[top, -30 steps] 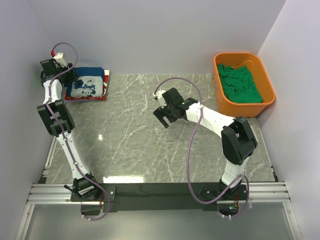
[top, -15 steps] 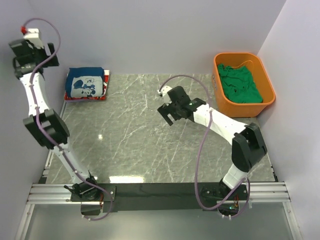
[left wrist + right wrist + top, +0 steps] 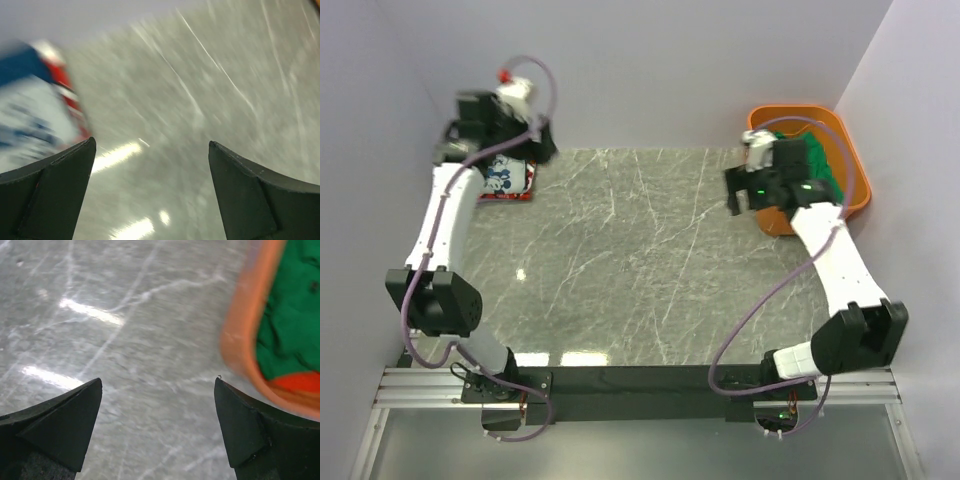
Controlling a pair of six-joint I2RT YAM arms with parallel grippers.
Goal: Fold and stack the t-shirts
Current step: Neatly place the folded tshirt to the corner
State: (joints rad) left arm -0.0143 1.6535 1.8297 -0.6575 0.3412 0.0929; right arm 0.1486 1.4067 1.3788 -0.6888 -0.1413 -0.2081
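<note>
Nearby, the green t-shirt (image 3: pixel 290 315) is seen upper right of the wide-spread, empty right pincer (image 3: pixel 158 385), inside the orange tub (image 3: pixel 245 335).

The right gripper (image 3: pixel 157 432) shows its 2 dark fingertips (image 3: pixel 55 427) at the lower corners, set wide apart, with the table visible between them. The grey marbled table (image 3: pixel 115 345) is veined in white and carries 2 bright reflections on the left. At the right edge the orange tub (image 3: pixel 242 340) appears blurred, its rim curving downward, with the green t-shirt (image 3: pixel 292 310) crumpled inside it
</note>
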